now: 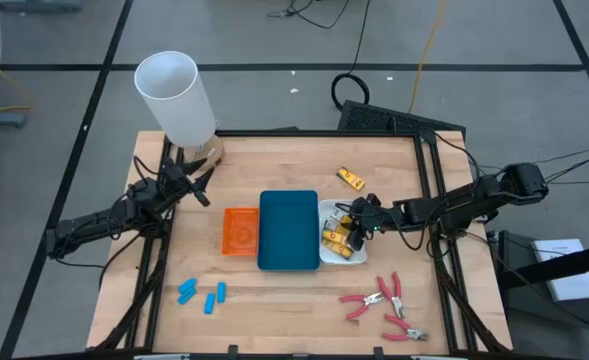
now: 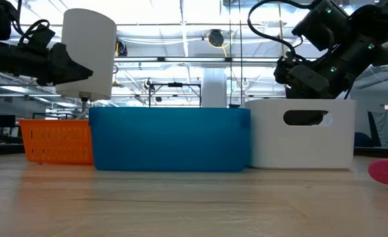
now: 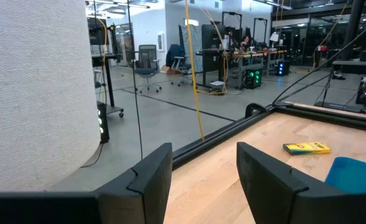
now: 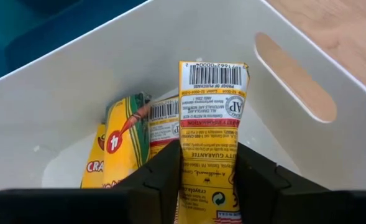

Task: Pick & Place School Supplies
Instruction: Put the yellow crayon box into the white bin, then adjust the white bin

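The right gripper (image 4: 207,171) hung inside the white tray (image 4: 332,155), fingers clamped on a yellow packet (image 4: 210,130) — released crookedly, it could lodge against packets already there (image 4: 117,146). Only the high and left wrist views showed one packet (image 1: 350,178) left on the surface (image 1: 274,310). The left gripper (image 3: 204,180), fingers parted and empty, waited beside the white cylinder (image 1: 177,98).

Bright ceiling lights (image 2: 180,13) fill the room evenly, the wooden table (image 1: 274,160) has only soft shadows, and the nearby white cylinder (image 3: 33,87) looks blurry.
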### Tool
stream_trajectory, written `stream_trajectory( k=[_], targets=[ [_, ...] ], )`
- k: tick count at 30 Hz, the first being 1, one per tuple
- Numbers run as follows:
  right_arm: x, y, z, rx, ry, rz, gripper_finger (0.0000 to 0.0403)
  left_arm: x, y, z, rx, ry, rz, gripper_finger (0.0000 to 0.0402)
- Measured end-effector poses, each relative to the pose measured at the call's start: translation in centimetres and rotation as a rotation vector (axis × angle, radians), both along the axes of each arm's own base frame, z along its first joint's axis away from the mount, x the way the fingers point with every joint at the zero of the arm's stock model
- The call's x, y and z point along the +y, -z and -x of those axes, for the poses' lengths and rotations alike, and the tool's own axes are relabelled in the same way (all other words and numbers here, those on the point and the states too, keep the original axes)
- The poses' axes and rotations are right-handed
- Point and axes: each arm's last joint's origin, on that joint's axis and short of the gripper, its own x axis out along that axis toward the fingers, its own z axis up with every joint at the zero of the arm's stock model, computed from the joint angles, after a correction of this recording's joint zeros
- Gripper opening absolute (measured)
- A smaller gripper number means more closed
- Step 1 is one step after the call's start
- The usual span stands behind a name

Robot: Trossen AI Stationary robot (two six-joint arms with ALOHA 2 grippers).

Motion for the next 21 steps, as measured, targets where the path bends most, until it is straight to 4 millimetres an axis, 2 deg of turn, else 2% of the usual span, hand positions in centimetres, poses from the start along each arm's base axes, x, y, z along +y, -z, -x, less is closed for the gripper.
stream_trajectory(
  k=[13, 21],
  targets=[
    [0.1, -0.8, -0.7, -0.104, -0.005, -0.006, 0.019, 0.0, 0.0, 0.0, 0.0, 0.0, 0.0, 0.0182],
    [0.1, -2.0, -1.5, -0.232, -0.076, 0.077, 0.0205, 0.0, 0.0, 0.0, 0.0, 0.0, 0.0, 0.0182]
  ],
)
